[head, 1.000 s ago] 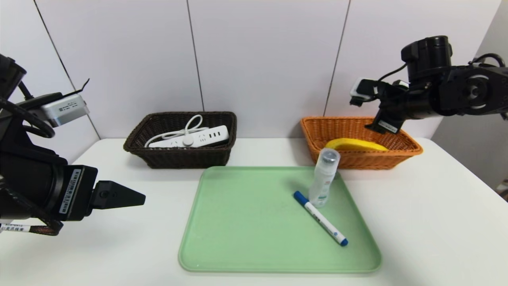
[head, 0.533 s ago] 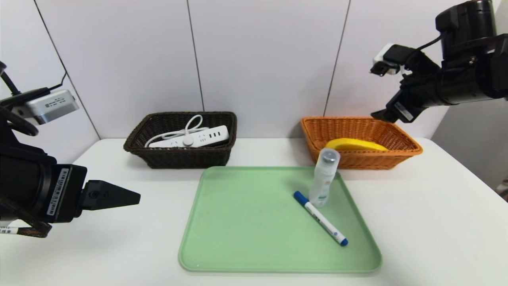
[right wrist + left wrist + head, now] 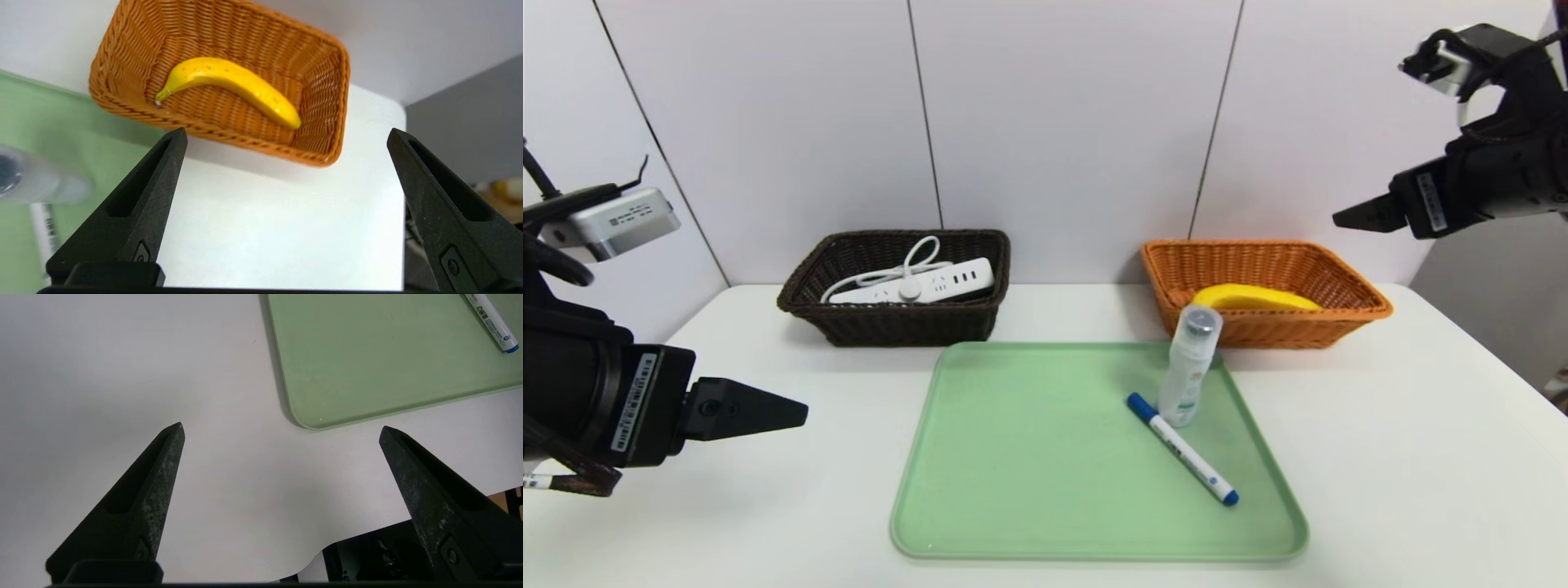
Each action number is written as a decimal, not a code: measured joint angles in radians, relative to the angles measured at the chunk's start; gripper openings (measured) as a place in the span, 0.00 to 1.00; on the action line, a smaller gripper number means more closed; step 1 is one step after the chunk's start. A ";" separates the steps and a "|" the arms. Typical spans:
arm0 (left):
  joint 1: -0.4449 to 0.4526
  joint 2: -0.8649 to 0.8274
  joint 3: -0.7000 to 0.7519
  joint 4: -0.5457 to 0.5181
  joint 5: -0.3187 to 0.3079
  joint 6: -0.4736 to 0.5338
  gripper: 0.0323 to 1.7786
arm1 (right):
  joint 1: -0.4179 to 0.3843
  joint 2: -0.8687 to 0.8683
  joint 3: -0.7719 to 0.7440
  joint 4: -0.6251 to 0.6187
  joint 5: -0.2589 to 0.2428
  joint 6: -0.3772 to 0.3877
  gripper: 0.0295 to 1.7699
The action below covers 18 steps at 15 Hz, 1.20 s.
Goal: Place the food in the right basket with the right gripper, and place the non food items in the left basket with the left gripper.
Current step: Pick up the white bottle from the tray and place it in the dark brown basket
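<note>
White table (image 3: 1421, 457), pale panelled wall (image 3: 1078, 122) behind. I log: banana (image 3: 1254, 297) in orange basket (image 3: 1339, 314), far right; power strip (image 3: 915, 286) in dark basket (image 3: 890, 327), far left; bottle (image 3: 1191, 363) and pen (image 3: 1183, 449) on green tray (image 3: 1029, 474). My right gripper (image 3: 1347, 219) is raised with jaws apart, empty; my left gripper (image 3: 796, 412) is near left, likewise.

Left tool (image 3: 282, 430), fingers spread wide, above white counter (image 3: 122, 375); green tray (image 3: 388, 363) corner and pen (image 3: 492, 324) beyond.

I am looking at a white table (image 3: 1405, 457) carrying three things directly: a green tray (image 3: 1029, 490) lying at the front centre, a dark brown wicker basket (image 3: 894, 322) sitting behind it to the left, and an orange wicker basket (image 3: 1262, 331) sitting behind it to the right. Both baskets are standing close to the back wall, well apart from each other.
</note>
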 joint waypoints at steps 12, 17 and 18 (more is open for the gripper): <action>-0.098 0.073 0.050 -0.383 -0.069 0.101 0.95 | 0.013 -0.422 0.291 0.292 0.036 0.419 0.96; -0.142 0.157 0.049 -0.596 -0.259 0.066 0.95 | 0.033 -0.552 0.294 0.427 0.207 0.416 0.96; -0.150 0.179 0.050 -0.626 -0.289 0.066 0.95 | 0.033 -0.566 0.294 0.441 0.211 0.416 0.96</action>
